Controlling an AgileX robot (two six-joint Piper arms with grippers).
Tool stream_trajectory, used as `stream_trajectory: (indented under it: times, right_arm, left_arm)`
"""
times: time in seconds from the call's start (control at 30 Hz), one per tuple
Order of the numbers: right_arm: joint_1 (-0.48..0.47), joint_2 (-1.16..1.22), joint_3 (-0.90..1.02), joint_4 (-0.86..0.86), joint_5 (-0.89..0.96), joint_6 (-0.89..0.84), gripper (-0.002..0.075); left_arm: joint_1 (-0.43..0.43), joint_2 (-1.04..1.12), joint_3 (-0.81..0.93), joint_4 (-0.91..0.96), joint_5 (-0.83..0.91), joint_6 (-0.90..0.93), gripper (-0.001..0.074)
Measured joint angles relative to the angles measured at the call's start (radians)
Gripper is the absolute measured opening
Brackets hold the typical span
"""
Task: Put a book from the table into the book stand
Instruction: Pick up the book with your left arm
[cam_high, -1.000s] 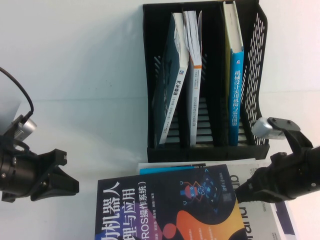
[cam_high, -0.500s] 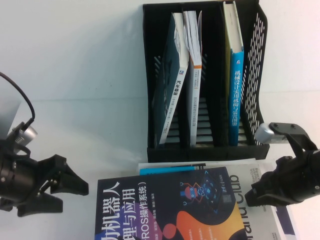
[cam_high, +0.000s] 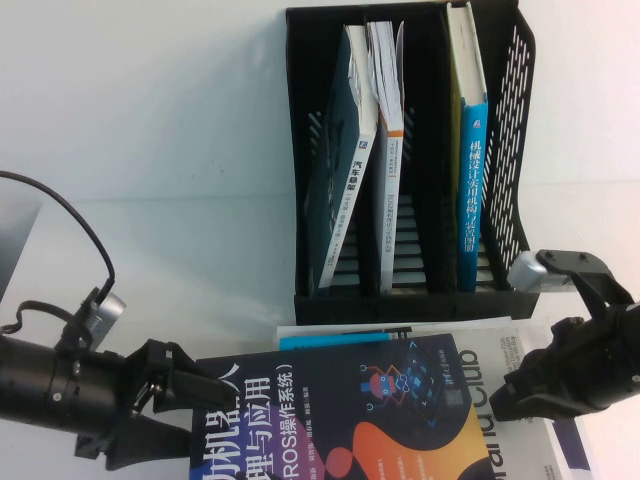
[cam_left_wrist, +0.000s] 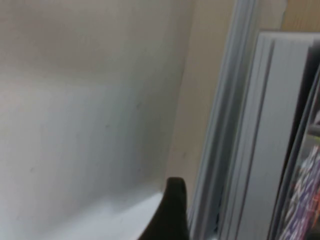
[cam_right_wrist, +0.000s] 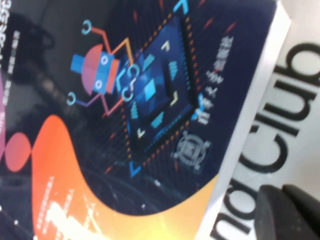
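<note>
Three books upright in rack: teal book (cam_high: 340, 170) leaning, white-spined book (cam_high: 388, 150) beside it, blue-spined book (cam_high: 471, 170) apart; white "Club" book (cam_high: 505, 360) flat, on top of another book

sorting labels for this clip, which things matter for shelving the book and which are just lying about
Job: navy ROS book; book stand; left gripper, open at the book's left edge; right gripper at its right edge.

Lying about: Brand Club book; blue-spined book in the stand.

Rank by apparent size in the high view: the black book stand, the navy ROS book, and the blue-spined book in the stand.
1. Book stand, largest.
2. Navy ROS book, partly cut off by the frame and nearer the camera, so its rank is unsure.
3. Blue-spined book, smallest.
</note>
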Motion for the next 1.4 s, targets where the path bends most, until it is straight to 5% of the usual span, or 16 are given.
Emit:
stream_trajectory:
  times: [0.33,0.47,0.53,0.6,0.97,1.2,1.4]
  right_arm:
    - [0.000,0.000,0.000,0.000,0.018,0.000,-0.0003]
    - [0.000,0.000,-0.004,0.000,0.049,0.000,-0.0003]
    - [0.000,0.000,-0.025,0.000,0.076,0.000,-0.0003]
    - [0.000,-0.010,-0.056,0.000,0.094,0.000,-0.0003]
    - [0.000,-0.237,-0.140,-0.055,0.019,0.035,-0.0003]
    - [0.000,-0.411,-0.140,-0.217,-0.040,0.187,-0.0003]
    - [0.000,-0.498,-0.140,-0.250,-0.102,0.264,-0.0003]
  left_arm:
    - [0.000,0.132,0.000,-0.204,0.097,0.148,0.0599]
    - [0.000,0.166,0.000,-0.209,0.101,0.170,0.0388]
    - [0.000,0.183,0.000,-0.198,0.101,0.188,0.0200]
    - [0.000,0.187,-0.002,-0.193,0.122,0.217,0.0120]
    - [0.002,0.070,-0.054,-0.141,0.119,0.172,0.0122]
    - [-0.027,-0.181,-0.240,0.028,0.100,-0.122,0.0120]
    - [-0.175,-0.321,-0.527,0.341,0.107,-0.453,0.0120]
